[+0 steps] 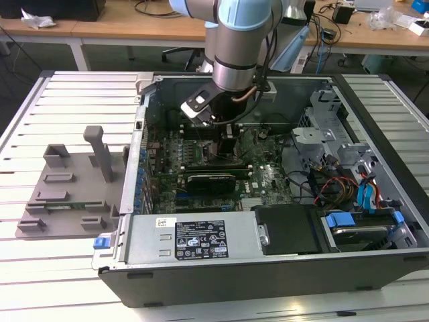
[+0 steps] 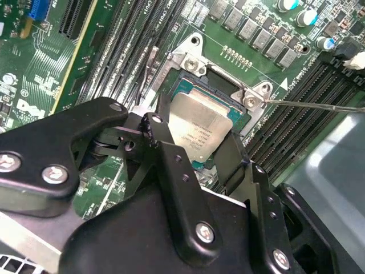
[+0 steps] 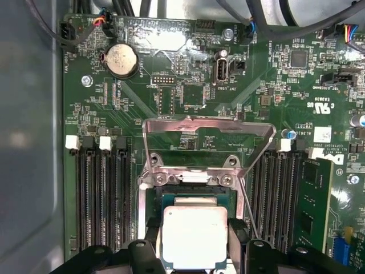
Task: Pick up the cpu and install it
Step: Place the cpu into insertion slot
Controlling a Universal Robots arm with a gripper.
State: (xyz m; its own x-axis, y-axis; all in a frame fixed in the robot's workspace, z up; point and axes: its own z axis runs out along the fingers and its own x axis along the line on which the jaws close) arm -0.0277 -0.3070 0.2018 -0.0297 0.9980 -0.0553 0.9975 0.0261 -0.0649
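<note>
Gripper (image 3: 194, 231) clenched on cpu (image 2: 201, 127) just above socket (image 3: 194, 197); load plate (image 3: 208, 124) open, RAM slots (image 3: 102, 200) flanking. Exterior view: fixture tray (image 1: 67, 194) 9 o'clock of case (image 1: 268, 268).

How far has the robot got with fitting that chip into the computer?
Pick-up looks done: the claw grips the cpu. In hand: it holds the cpu over the open socket; whether it is seated I cannot tell. Left: the cpu is not yet released, and the metal retaining frame stands flipped open.

The gripper (image 3: 194, 246) holds the cpu (image 3: 195, 235) at the open socket (image 3: 194, 198).
</note>
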